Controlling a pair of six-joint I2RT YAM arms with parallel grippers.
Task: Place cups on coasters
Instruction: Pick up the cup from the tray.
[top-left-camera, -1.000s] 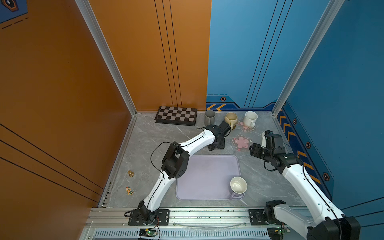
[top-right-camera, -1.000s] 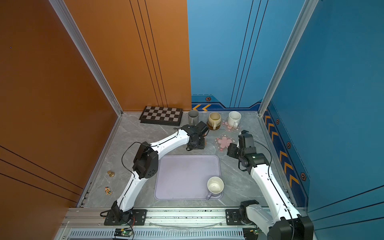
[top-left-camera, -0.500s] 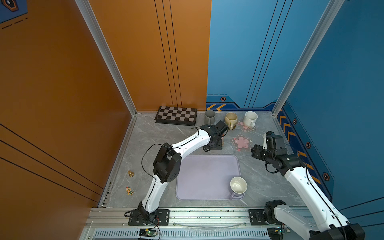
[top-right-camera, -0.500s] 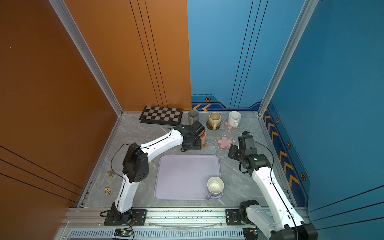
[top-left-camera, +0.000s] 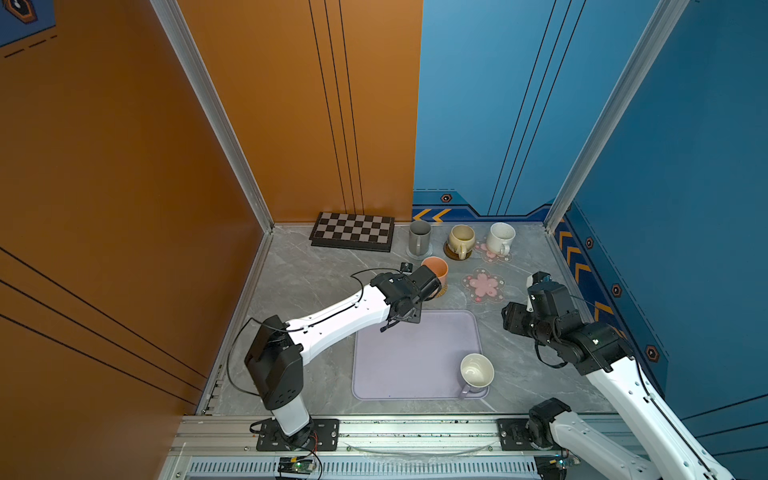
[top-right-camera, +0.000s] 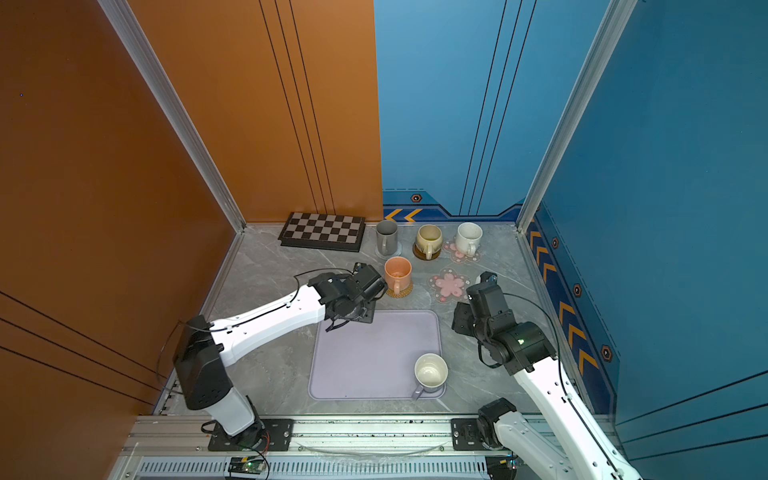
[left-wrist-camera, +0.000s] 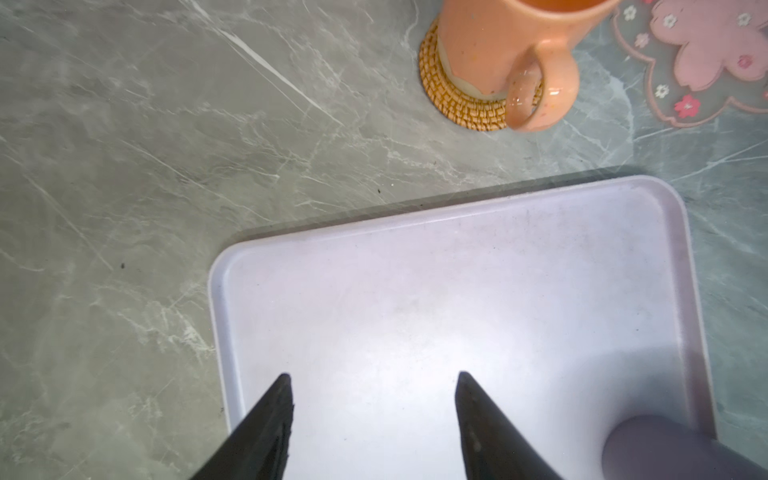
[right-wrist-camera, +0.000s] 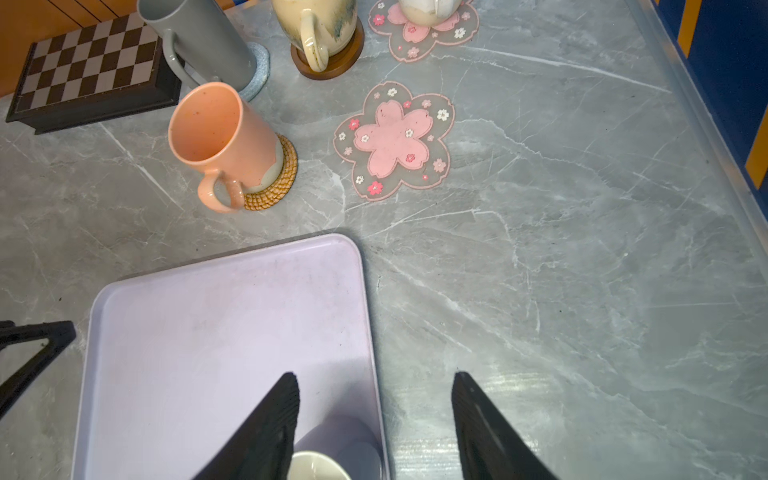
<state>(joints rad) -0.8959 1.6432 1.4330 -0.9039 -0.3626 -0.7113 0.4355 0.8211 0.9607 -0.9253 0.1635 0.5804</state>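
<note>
Orange cup on rattan coaster, left arm outstretched, left end effector spread over tray, right end effector spread

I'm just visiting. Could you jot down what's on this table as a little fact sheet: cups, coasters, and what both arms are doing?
Cups on coasters: four: grey mug, beige mug, white mug, orange mug
Cup without coaster: lavender mug, standing on the tray
Free coaster: pink flower coaster
Left end effector: open, empty
Right end effector: open, empty
</note>
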